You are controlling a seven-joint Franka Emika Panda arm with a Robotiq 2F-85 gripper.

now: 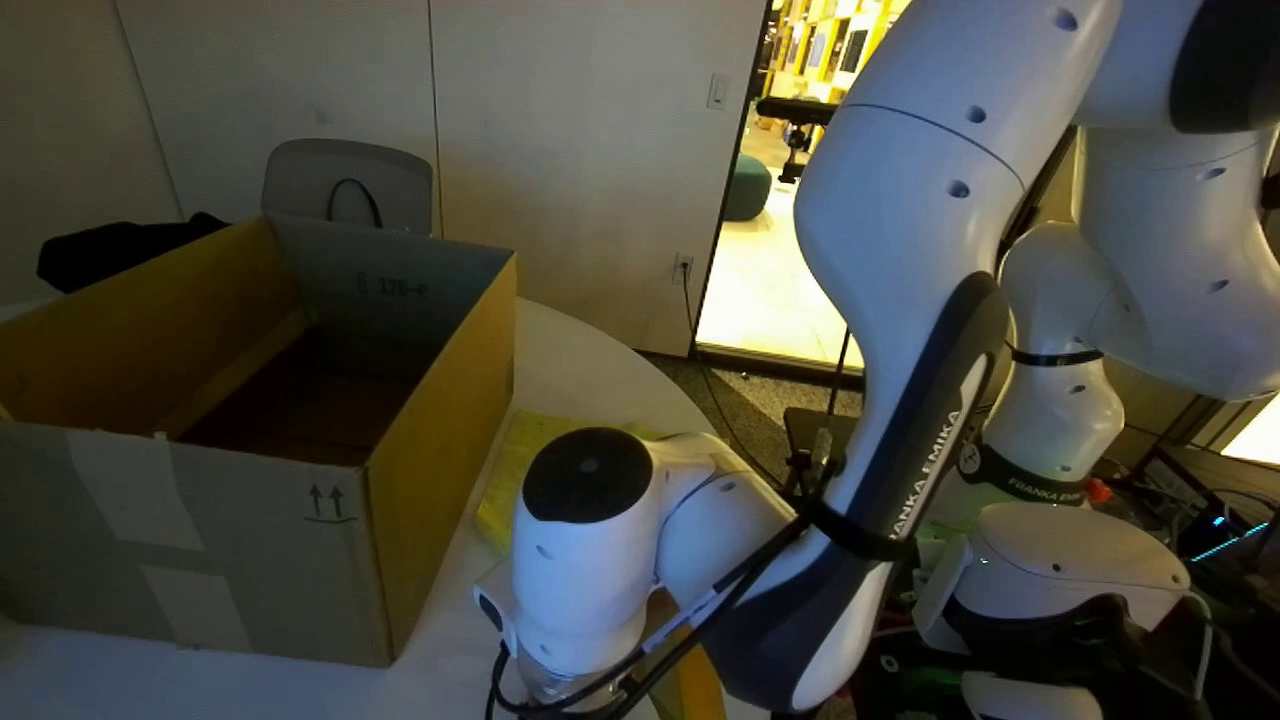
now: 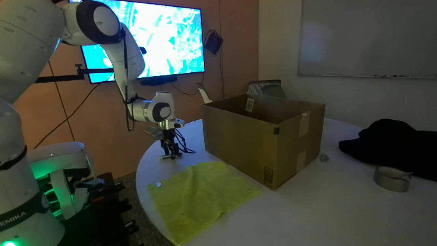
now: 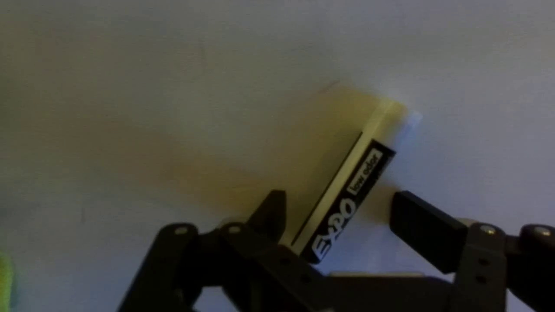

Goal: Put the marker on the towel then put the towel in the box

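White Expo low-odor marker, black-labelled, lay aslant on the desk; the pincer straddled it, jaws spread well apart, without gripping it.

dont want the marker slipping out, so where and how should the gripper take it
Grip the marker by its labelled barrel, probably coming straight down from above: it lies on the table, showing between the open jaws in the wrist view. It slants to them, so turning to close squarely across its length should help.
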